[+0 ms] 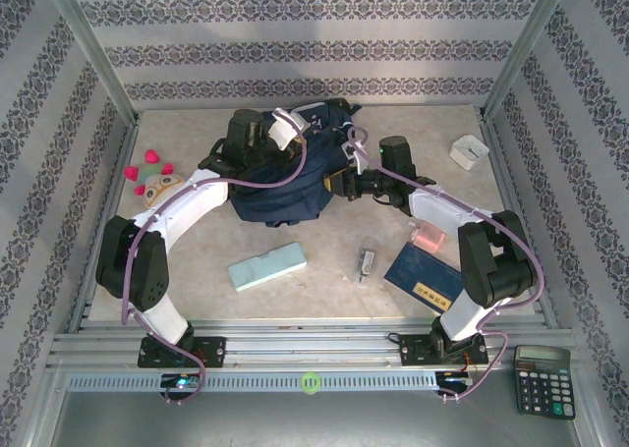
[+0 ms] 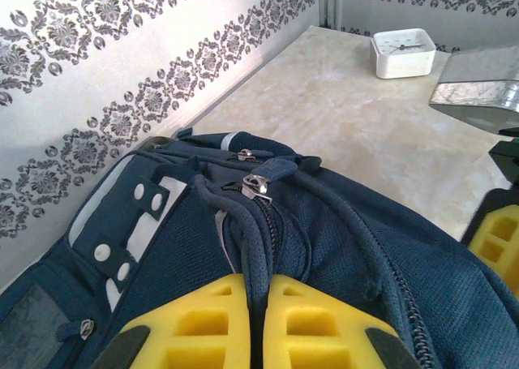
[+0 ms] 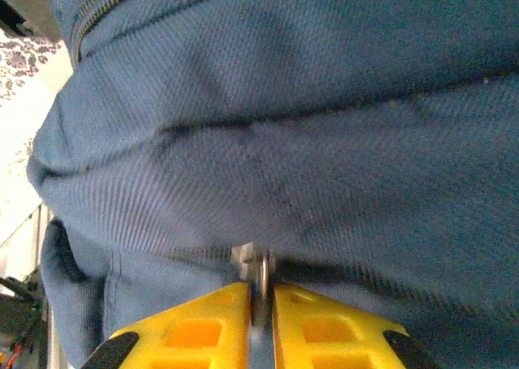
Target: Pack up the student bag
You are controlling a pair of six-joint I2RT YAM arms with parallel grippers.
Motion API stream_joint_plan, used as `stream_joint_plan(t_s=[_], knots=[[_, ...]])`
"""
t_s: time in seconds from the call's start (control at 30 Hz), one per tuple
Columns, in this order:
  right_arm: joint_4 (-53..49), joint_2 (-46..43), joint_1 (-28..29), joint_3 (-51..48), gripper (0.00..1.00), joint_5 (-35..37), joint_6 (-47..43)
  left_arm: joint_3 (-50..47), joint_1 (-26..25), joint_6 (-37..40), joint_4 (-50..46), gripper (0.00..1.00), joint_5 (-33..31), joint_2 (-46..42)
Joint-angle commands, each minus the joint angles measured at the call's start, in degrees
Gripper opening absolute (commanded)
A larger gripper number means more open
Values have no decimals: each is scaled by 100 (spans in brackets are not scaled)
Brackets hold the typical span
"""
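Bag (image 1: 280, 187) lies at the far edge of the table (image 1: 324, 300), centre. Left gripper (image 2: 258, 292) is pressed together on a strap (image 2: 253, 239). Right gripper (image 3: 259, 304) pinches a zip pull (image 3: 258, 268). Packing appears not yet begun: case (image 1: 266, 267) and book (image 1: 425, 275) lie outside.

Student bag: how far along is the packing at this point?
Nothing looks packed yet. In hand: the left gripper pinches a student bag strap, the right gripper its zipper pull. Left: pencil case, notebook, clock and plush toy lie on the table.
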Motion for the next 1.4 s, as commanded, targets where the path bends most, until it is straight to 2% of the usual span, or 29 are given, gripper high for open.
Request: stream_joint_plan(t_s=[0.0, 0.1, 0.2, 0.33, 0.47, 0.57, 0.67, 0.8, 0.9, 1.07, 1.23, 1.3, 1.37], knots=[[721, 103, 73, -123, 23, 90, 401, 30, -153, -187, 863, 0, 281, -99], [964, 105, 92, -213, 23, 31, 607, 26, -183, -196, 865, 0, 192, -87], [894, -46, 101, -357, 0, 146, 670, 17, -226, -205, 867, 0, -126, -82], [459, -475, 119, -588, 0, 556, 1353, 56, -388, -110, 798, 0, -1248, -28], [13, -933, 353, -775, 0, 661, 1817, 304, -565, -48, 575, 0, -2469, 225], [-303, -1227, 346, -920, 0, 733, 1921, 399, -645, -31, 523, 0, -2867, 340], [-1227, -1288, 63, -716, 0, 807, 2121, 460, -681, -10, 376, 0, -3215, 399], [-2396, -1147, -3, -157, 0, 367, 2255, 496, -741, 26, 211, 0, -3362, 527], [-2032, -1124, 344, -105, 0, 322, 2744, 491, -903, -119, 221, 0, -3177, 642], [-1508, -729, 933, 113, 0, 715, 3481, 638, -1282, -651, 229, 0, -2935, 893], [-1058, -505, 1129, 166, 0, 670, 3926, 668, -1375, -1012, 269, 0, -2679, 912], [-1146, -623, 1084, 112, 16, 663, 3903, 551, -1314, -936, 418, 0, -2298, 832], [-1303, -846, 880, -78, 44, 703, 3919, 405, -1139, -967, 591, 0, -1602, 708]])
